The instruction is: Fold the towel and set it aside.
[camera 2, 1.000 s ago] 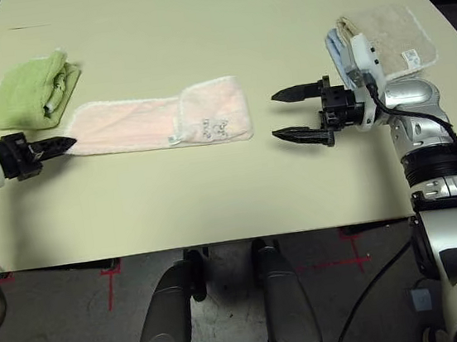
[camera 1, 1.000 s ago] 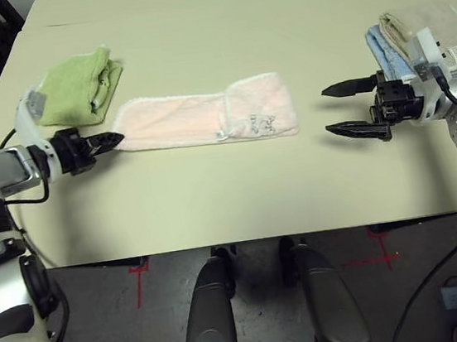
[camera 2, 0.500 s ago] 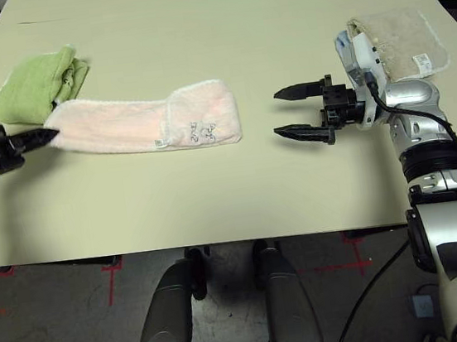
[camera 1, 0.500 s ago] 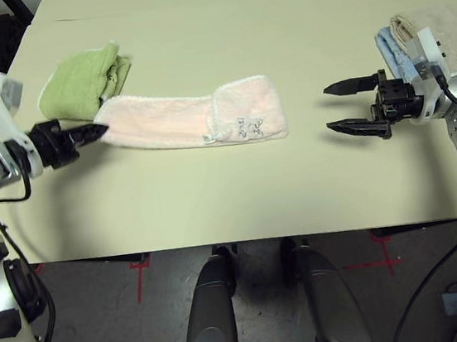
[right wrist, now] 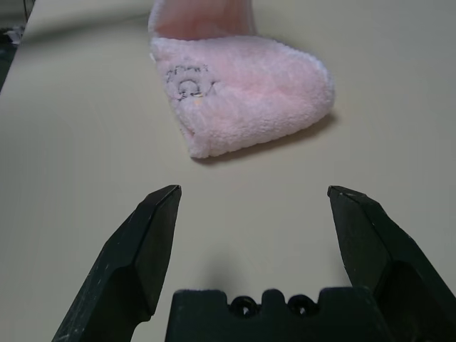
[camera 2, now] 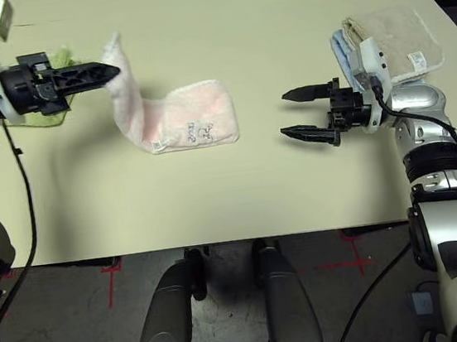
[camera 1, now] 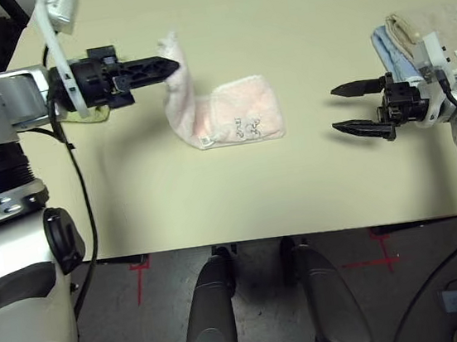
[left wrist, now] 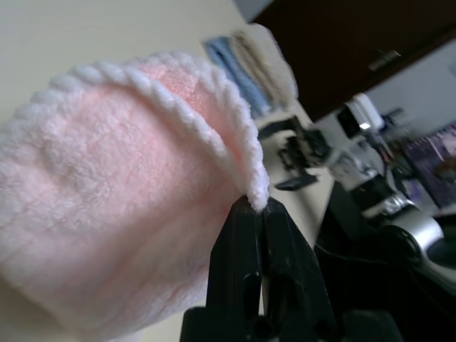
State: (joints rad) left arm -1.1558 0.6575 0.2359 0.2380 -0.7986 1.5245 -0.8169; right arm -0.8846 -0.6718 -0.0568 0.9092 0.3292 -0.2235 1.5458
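The left claw (camera 1: 172, 64) is clenched on one end of the pale pink towel (camera 1: 235, 120), pinching the cloth at its white scalloped edge between both black fingers (left wrist: 246, 246). That end is lifted clear of the cream bench (camera 1: 297, 187) and hangs from the fingertips in a curving band, sloping down to the rest of the towel. The other end lies flat on the bench near its middle, folded over on itself, with a small printed motif (camera 1: 248, 124) facing up and a small white tag (camera 1: 205, 143) at the lower left corner of the flat part.

The right claw (camera 1: 360, 107) is released, its two fingers spread wide and pointing across the bench toward the towel, well apart from it; it grasps nothing. Behind its wrist, at the bench's right edge, sits a stack of blue and beige towels (camera 1: 423, 23). A light green towel (camera 2: 64, 56) peeks out from behind the left arm on the bench's left side.
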